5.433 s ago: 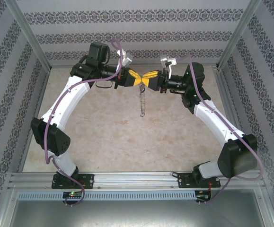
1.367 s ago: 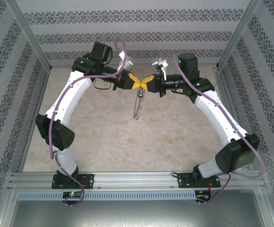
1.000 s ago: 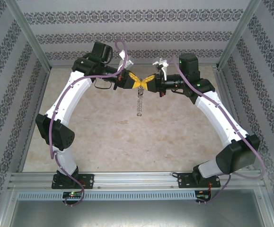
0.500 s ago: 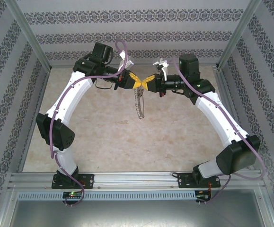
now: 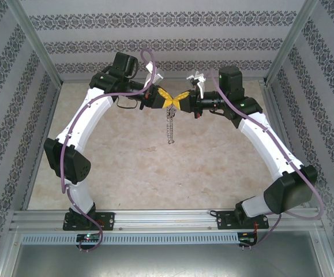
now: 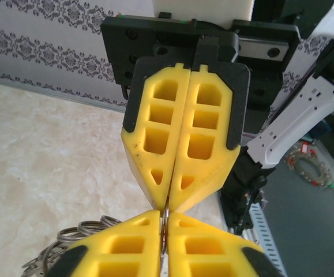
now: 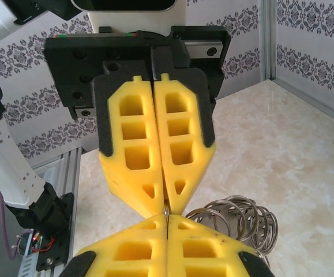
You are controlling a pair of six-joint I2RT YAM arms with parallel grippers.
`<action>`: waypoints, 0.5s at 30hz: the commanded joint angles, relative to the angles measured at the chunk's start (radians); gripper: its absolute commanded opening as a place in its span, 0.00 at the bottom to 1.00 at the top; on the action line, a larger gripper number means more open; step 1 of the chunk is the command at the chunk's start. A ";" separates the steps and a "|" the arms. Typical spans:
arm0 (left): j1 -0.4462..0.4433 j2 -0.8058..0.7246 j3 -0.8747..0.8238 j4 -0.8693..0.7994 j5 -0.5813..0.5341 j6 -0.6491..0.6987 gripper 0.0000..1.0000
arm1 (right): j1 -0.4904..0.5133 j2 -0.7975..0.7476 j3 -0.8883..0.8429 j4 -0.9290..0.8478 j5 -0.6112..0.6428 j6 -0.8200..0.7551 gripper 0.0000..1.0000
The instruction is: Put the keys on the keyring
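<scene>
High over the table my left gripper (image 5: 169, 104) and right gripper (image 5: 177, 104) meet tip to tip. Both are shut on the thin wire rim of the keyring (image 5: 170, 124), which hangs below them edge-on, fringed with small silvery rings. In the left wrist view my left gripper (image 6: 165, 234) pinches the keyring's wire (image 6: 165, 220), with the right gripper's yellow fingers (image 6: 204, 173) straight ahead. In the right wrist view my right gripper (image 7: 167, 231) clamps the same wire (image 7: 166, 212) tip to tip with the left gripper's fingers (image 7: 132, 173). The small rings (image 7: 239, 222) bunch beside the tips. The keys are out of view.
The beige marble-patterned table (image 5: 126, 167) lies beneath the hanging keyring. Patterned walls and aluminium posts (image 5: 37, 49) enclose the space on three sides. An aluminium rail (image 5: 167, 218) carrying both arm bases runs along the near edge.
The hanging keyring swung from side to side and now hangs nearly straight down. Both arms hold almost the same pose, tips still together.
</scene>
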 commanded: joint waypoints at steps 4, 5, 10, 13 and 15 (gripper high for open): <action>-0.016 -0.013 -0.021 0.069 -0.031 -0.036 0.15 | 0.012 -0.044 -0.005 0.065 -0.044 0.015 0.00; -0.016 -0.012 -0.021 0.071 -0.032 -0.038 0.15 | 0.013 -0.044 -0.005 0.065 -0.044 0.014 0.00; -0.015 -0.012 -0.027 0.081 -0.032 -0.043 0.10 | 0.016 -0.043 -0.002 0.065 -0.047 0.016 0.00; -0.019 -0.012 -0.028 0.089 -0.036 -0.048 0.00 | 0.018 -0.041 -0.003 0.066 -0.045 0.017 0.00; -0.022 -0.012 -0.028 0.090 -0.037 -0.046 0.00 | 0.017 -0.042 -0.001 0.067 -0.044 0.018 0.00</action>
